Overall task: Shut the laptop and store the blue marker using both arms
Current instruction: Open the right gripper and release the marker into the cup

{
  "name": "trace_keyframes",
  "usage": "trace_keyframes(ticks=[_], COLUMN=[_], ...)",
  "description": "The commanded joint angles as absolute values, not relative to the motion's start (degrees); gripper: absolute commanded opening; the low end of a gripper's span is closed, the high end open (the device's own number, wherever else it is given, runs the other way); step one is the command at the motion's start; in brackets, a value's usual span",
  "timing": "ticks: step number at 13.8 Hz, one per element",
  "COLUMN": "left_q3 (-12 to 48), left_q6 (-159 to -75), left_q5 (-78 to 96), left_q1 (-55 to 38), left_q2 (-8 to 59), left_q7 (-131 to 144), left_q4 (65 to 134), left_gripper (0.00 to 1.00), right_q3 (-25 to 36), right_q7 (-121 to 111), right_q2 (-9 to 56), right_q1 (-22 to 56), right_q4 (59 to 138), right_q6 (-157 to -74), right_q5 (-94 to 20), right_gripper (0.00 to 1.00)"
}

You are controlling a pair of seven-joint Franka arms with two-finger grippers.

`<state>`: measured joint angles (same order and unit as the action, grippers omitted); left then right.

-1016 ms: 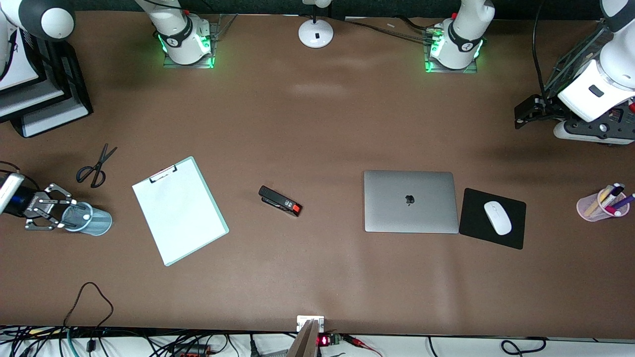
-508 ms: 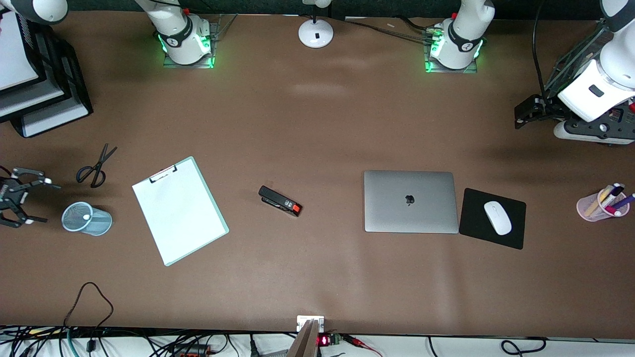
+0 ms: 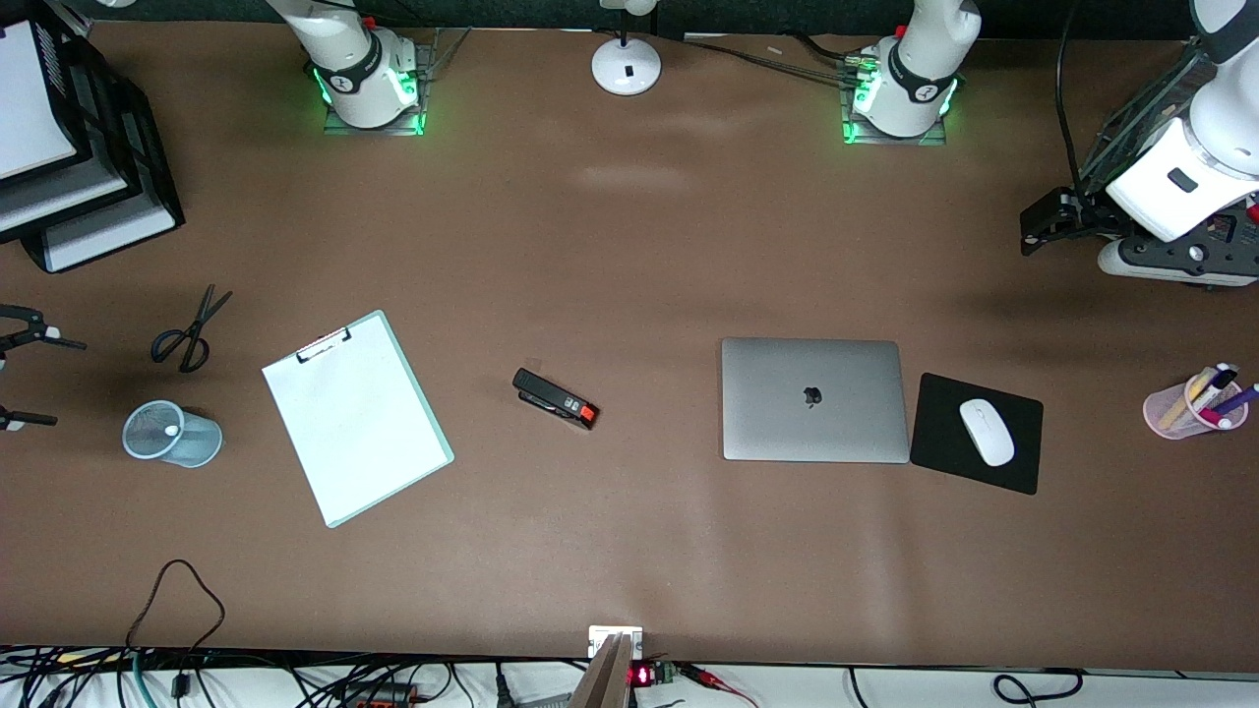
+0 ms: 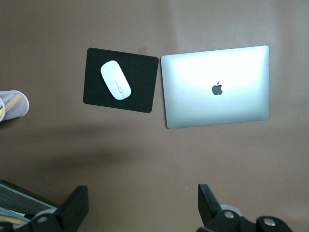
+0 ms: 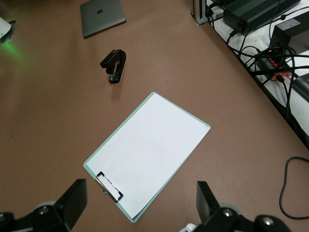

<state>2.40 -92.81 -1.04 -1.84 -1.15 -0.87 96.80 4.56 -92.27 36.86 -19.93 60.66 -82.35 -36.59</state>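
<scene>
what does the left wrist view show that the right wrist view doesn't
Only the left wrist view shows the mouse on its black mousepad and the edge of a pink cup. Only the right wrist view shows the clipboard, the stapler and cables off the table's edge. Both show the closed laptop on the brown table.

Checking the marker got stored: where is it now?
Front view: the blue marker stands in the mesh cup near the right arm's end, beside the scissors.
</scene>
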Motion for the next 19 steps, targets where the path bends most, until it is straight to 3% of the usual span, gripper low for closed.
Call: trace_keyframes(ticks=[1, 12, 19], left_q3=[2.5, 2.5, 2.5], left_q6=[-91.3, -91.3, -91.3], left_q5=[-1.0, -1.0, -0.9], left_q1=[-1.6, -1.6, -1.5], left_q2=[-0.4, -0.4, -0.4], left_q7=[-1.9, -1.9, -1.9], left_q4=[94.8, 94.9, 94.9], left_gripper=[1.00, 1.00, 1.00], right_q3=[5.0, 4.4, 4.5], right_q7=[-85.2, -45.8, -9.5], right_q2=[33.9, 29.6, 25.1], right_q1=[-14.5, -1.1, 1.8], right_q4=[60.6, 61.9, 70.2], right_q6=[-82.3, -84.9, -84.1], right_q5=[-30.1, -5.1, -4.2], right_gripper=[1.00, 1.00, 1.00])
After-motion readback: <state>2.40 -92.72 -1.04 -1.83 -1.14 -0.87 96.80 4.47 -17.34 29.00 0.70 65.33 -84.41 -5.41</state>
